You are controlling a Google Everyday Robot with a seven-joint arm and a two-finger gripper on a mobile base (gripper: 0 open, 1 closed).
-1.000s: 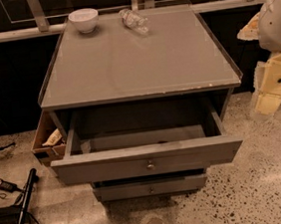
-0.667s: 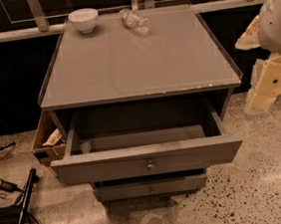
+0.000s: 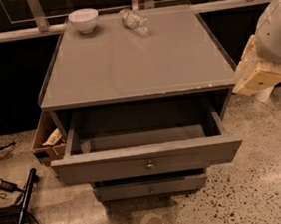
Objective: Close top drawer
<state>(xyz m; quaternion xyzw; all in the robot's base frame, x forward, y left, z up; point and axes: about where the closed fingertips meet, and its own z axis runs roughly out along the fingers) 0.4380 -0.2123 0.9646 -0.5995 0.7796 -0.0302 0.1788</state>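
The top drawer [image 3: 111, 166] is a wide grey drawer with a small round metal knob [image 3: 150, 166] at the centre of its front. It stands pulled far out of the grey cabinet [image 3: 135, 59], and its inside looks empty. My gripper [image 3: 256, 76], cream-coloured below the white arm [image 3: 277, 29], hangs at the right of the cabinet. It is level with the cabinet's top right corner and above and to the right of the drawer's front, not touching it.
A narrower grey drawer front [image 3: 151, 188] sits below the top drawer. A small brown side box [image 3: 45, 139] sticks out at the cabinet's left. A white bowl [image 3: 83, 20] and a lying plastic bottle [image 3: 134, 20] are on top. Cables [image 3: 8, 188] and a black pole [image 3: 22, 206] lie on the floor at the left.
My gripper has shifted a little left and down, closer to the cabinet's right edge. The top drawer has not moved.
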